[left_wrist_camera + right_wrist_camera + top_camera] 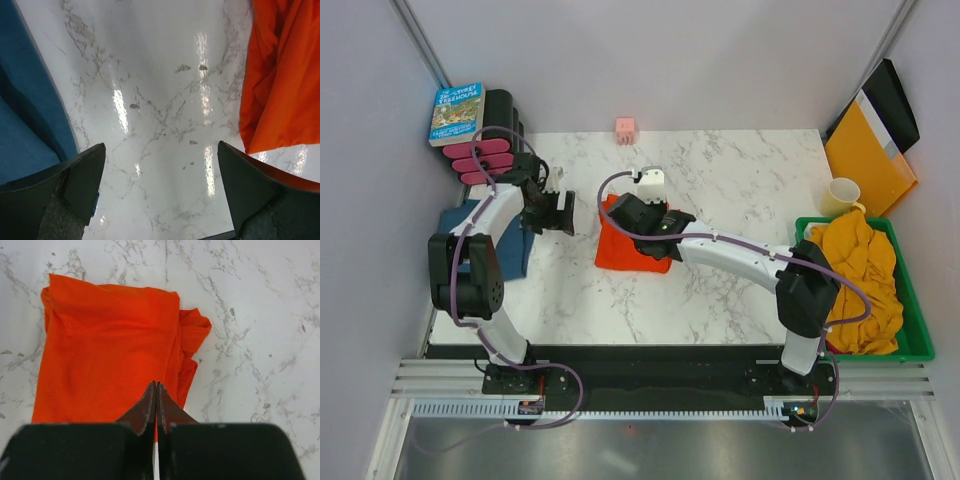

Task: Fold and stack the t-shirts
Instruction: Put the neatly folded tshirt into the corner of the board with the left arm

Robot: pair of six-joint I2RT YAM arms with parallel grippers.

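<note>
Two shirts on bench: folded orange-red t-shirt mid-bench, teal-blue t-shirt at left edge; left end effector wide open between them; right end effector closed over orange-red fabric, holding nothing.

Marble table — pale grey walls
</note>
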